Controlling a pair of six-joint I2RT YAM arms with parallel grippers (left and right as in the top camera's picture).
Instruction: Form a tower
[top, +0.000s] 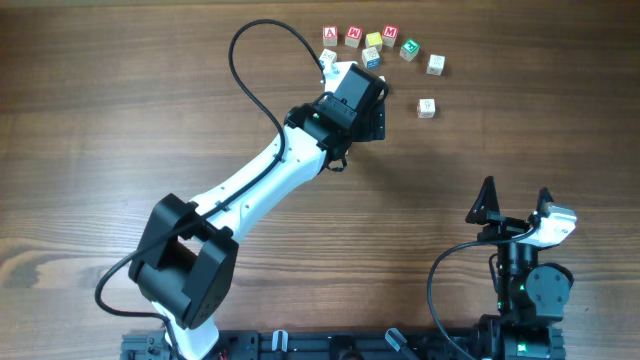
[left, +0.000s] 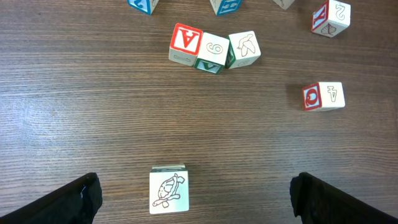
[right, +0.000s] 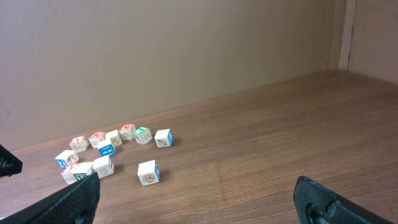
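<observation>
Overhead, a brown wooden tabletop (top: 100, 120) hosts two robot arms.
The left arm (top: 250, 185) stretches far across the wood, and the left end effector (left: 196, 200) has its fingers (left: 74, 202) spread wide, gripping nothing. Near the front edge the right end effector (top: 516, 200) is likewise spread and empty. Between the left fingers, touching neither, sits the tower (left: 168, 193), seen from above as a pale cube bearing a turtle drawing. Loose cubes (left: 211, 50) lie scattered beyond it.
</observation>
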